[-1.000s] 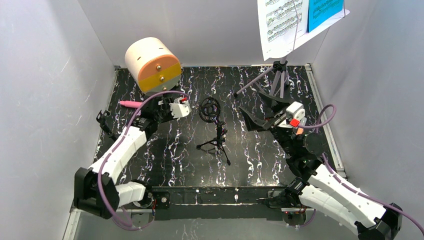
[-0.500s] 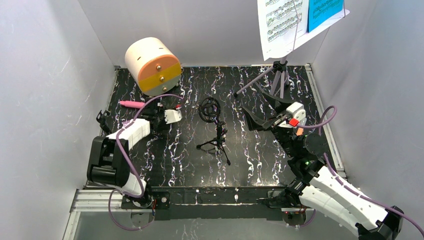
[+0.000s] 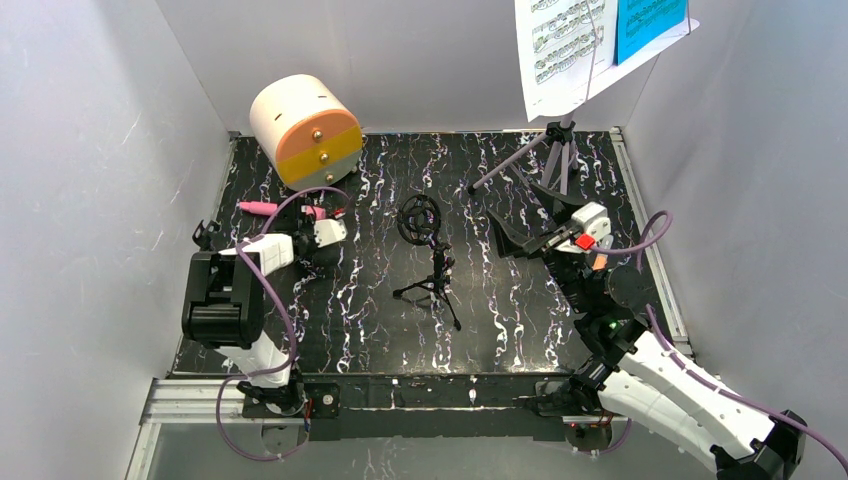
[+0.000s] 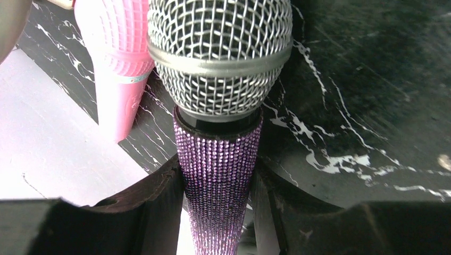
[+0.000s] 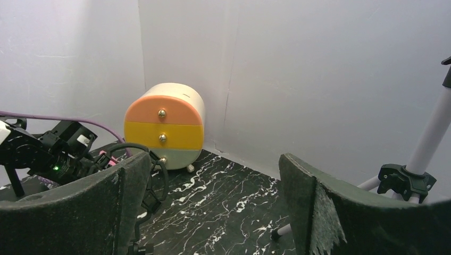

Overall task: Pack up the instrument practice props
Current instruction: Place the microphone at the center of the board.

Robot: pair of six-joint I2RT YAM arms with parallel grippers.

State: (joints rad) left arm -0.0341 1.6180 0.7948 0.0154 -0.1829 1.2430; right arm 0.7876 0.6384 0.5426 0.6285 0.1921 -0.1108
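Note:
The purple microphone (image 4: 218, 154), with its silver mesh head, stands between the jaws of my left gripper (image 4: 218, 180), which is shut on its glittering handle. The pink microphone (image 4: 119, 64) lies just beside it on the table (image 3: 258, 207). From above, the left gripper (image 3: 316, 222) sits at the table's left with its arm folded back. A thin black mic tripod (image 3: 432, 285) stands in the middle. The lilac music rack's tripod (image 3: 555, 160) stands at the back right, carrying white (image 3: 560, 55) and blue (image 3: 648, 25) pages. My right gripper (image 3: 522, 215) hangs open and holds nothing, in front of that tripod.
The cream cylinder box (image 3: 305, 130) with its orange, yellow and grey knobbed face stands in the back left corner. Grey walls close in the table on three sides. A small black object (image 3: 206, 236) sits at the left edge. The rack's leg (image 5: 425, 151) rises just right of my right fingers.
The left arm has folded back toward its base, carrying the gripper and purple microphone left next to the pink microphone. The right gripper opened slightly wider and stayed nearly in place.

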